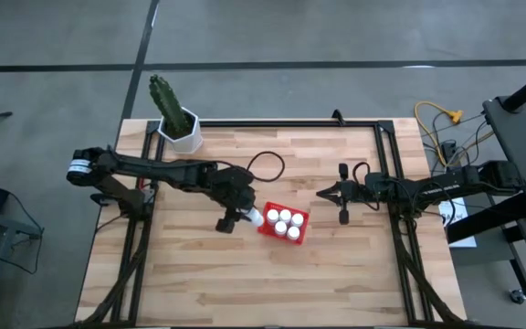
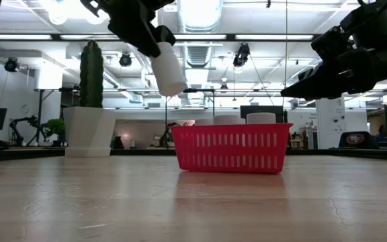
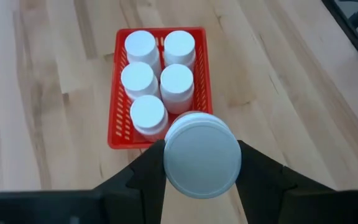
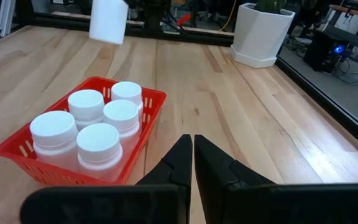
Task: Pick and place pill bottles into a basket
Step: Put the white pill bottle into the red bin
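Red mesh-walled basket (image 3: 201,87); 6 white pill bottles (image 3: 140,79); white cactus pot (image 4: 261,34); pale striped wooden table (image 1: 336,265)

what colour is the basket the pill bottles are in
Red, with mesh-like walls: the basket shows best in the left wrist view.

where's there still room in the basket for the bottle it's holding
One free slot: the basket corner nearest the left tool, beside the closest standing bottle. The other five slots are filled. The held bottle hangs just outside that end. Bare table surrounds the basket.
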Robot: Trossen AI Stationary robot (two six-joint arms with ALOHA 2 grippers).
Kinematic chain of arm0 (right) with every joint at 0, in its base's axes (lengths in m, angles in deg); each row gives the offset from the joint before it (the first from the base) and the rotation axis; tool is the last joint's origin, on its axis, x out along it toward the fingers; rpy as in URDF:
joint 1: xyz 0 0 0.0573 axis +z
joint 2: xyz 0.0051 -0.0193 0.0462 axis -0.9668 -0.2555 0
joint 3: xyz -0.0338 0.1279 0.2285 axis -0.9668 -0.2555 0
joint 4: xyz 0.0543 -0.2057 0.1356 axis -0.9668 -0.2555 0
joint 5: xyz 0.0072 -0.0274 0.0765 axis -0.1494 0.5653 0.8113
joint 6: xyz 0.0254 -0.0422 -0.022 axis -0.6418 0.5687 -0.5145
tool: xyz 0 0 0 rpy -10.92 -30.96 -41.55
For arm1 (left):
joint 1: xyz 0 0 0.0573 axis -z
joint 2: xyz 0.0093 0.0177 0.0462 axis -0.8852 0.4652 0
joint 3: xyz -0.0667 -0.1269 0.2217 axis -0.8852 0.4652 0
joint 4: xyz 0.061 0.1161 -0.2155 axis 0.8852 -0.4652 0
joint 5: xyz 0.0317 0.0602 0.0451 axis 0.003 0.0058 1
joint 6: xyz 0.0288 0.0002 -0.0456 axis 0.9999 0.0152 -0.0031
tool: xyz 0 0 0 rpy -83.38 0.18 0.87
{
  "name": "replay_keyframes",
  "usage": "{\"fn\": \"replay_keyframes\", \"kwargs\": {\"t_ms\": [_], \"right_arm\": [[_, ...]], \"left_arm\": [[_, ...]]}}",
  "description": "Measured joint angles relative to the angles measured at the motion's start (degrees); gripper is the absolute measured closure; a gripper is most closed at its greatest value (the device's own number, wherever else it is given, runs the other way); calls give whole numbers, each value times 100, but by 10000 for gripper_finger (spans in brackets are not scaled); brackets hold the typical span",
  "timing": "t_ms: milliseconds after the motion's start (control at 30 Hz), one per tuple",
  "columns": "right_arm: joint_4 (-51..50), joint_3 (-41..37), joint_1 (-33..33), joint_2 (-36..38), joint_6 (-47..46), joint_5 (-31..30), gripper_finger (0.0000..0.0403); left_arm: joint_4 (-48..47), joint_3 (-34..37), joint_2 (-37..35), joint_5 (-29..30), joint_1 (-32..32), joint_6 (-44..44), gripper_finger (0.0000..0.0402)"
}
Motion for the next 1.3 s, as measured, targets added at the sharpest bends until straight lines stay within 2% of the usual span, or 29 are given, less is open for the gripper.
{"fn": "replay_keyframes", "kwargs": {"t_ms": [267, 667, 967, 1300], "right_arm": [[2, 0, 0, 0, 0, -2, 394], [25, 2, -2, 7, -4, 8, 394], [342, 2, 0, 20, 134, 923, 394], [376, -9, 0, 15, 92, 1074, 394]], "left_arm": [[222, -115, 316, -264, 42, 191, 260], [162, -591, 956, -279, 77, 746, 260], [180, -551, 1016, -278, 79, 752, 260], [282, -525, 1029, -314, 79, 754, 260]]}}
